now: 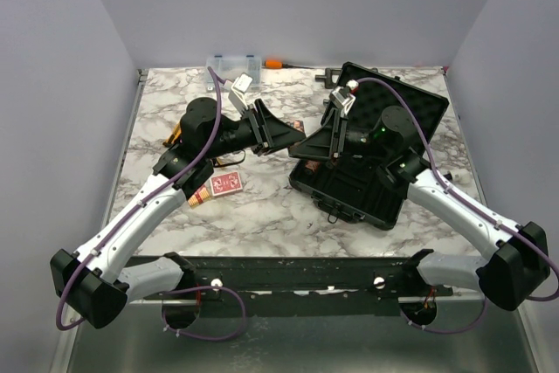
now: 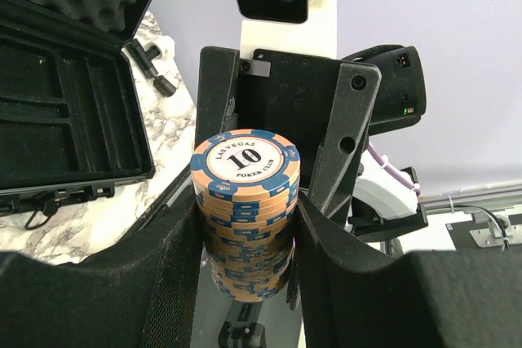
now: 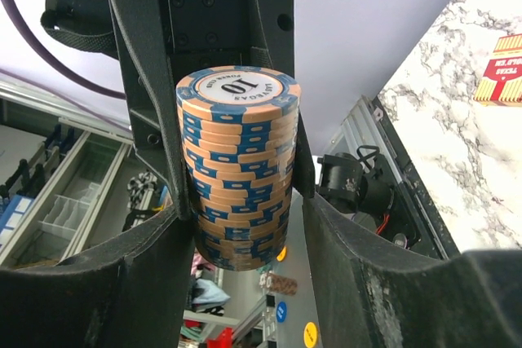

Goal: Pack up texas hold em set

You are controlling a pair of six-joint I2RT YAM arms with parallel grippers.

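Observation:
A chip roll [image 2: 245,193] of orange-and-blue "10" chips hangs in the air between both arms, left of the open black case [image 1: 371,150]. My left gripper [image 2: 247,234] is shut on it, one finger pressed to each side. My right gripper [image 3: 245,234] faces it from the other end. Its fingers [image 2: 342,144] are still part open around the same chip roll [image 3: 238,160]. In the top view the two grippers, left [image 1: 278,133] and right [image 1: 319,141], meet nose to nose. The case's foam slots [image 2: 73,120] look empty but for some chips at the left end. Red-backed card decks [image 1: 225,184] lie on the marble under the left arm.
A small clear organizer box [image 1: 234,65] and an orange-handled screwdriver [image 1: 273,64] lie at the back edge. A brown-orange object [image 1: 175,135] shows beside the left arm's elbow. Grey walls close in on three sides. The case lid leans open toward the back right.

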